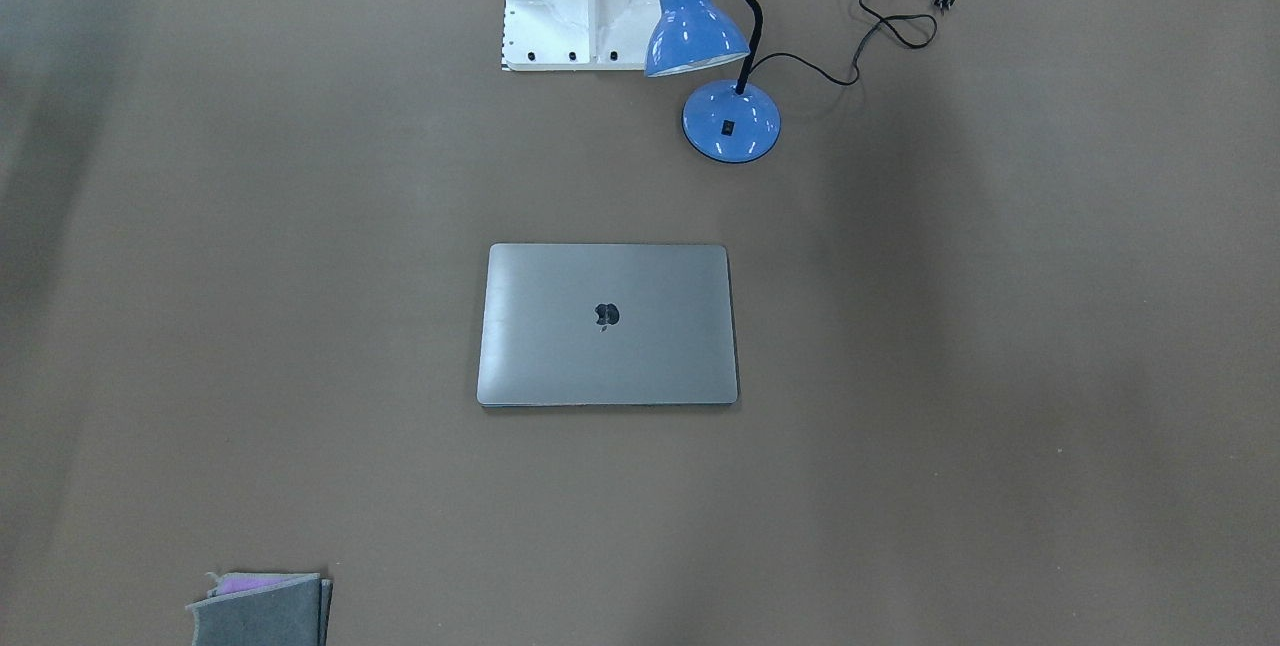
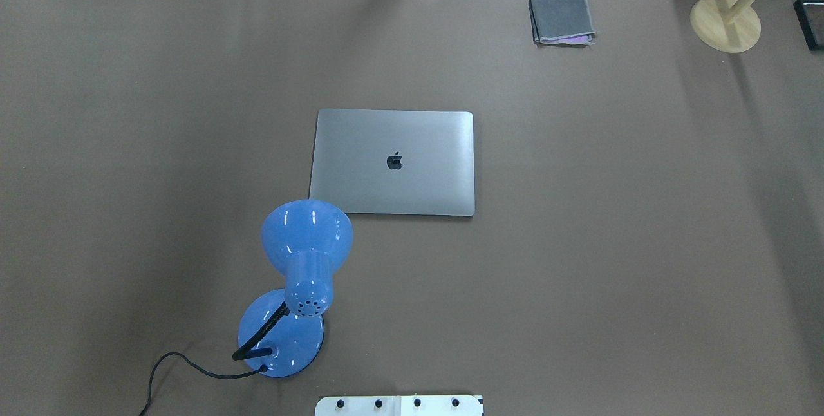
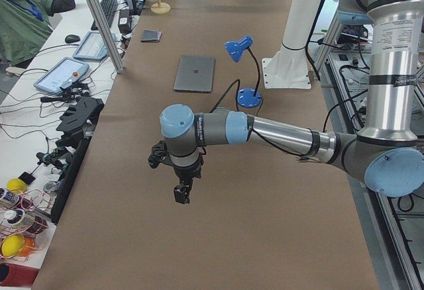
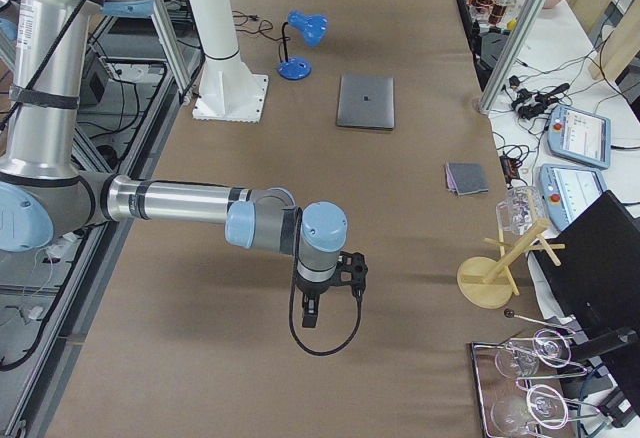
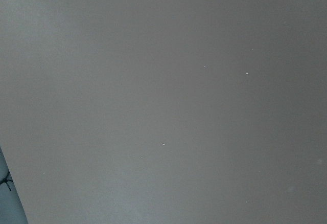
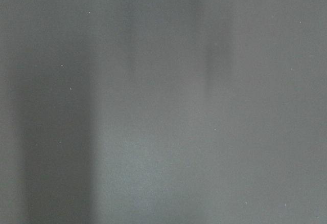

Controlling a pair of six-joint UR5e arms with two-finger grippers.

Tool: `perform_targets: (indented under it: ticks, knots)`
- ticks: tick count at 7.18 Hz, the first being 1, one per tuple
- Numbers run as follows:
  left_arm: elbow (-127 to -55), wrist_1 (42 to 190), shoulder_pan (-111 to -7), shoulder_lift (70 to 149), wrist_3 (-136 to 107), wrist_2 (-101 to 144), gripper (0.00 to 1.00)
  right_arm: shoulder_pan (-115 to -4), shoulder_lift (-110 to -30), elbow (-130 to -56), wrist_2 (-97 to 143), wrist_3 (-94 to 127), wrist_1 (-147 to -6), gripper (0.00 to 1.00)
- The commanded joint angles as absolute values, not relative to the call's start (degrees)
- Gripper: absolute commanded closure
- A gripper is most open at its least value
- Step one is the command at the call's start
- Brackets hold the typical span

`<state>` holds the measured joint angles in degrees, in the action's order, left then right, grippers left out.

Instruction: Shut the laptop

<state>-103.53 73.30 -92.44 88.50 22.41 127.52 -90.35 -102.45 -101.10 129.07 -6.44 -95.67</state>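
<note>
Hanging over bare table at opposite ends, the left gripper (image 3: 182,194) and the right gripper (image 4: 310,310) are seen only from the side, so their opening cannot be told. Both are positioned well apart from the laptop (image 2: 393,163), probably because its lid is already shut flat. It is placed mid-table near the lamp (image 2: 302,255), long axis running across the table, logo upright from the robot's side.

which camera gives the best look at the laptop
Overhead exterior: the laptop lies shut, whole lid large, mid-frame, logo upright. Front-facing shows it as well, logo inverted. Side views show it small, far. Wrist views show only table.
</note>
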Motion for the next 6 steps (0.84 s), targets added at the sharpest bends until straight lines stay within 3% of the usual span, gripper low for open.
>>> perform_targets:
  ticks: [1,6]
  knots:
    - [-103.45,73.30,-92.46,88.51,22.41,127.44,0.02,-90.35,-102.22,-101.42,129.20,-6.33,-95.62,0.00]
    - [-103.18,73.30,-92.46,88.42,22.41,127.44,0.02,-90.35,-103.54,-103.80,129.11,-5.71,-96.33,0.00]
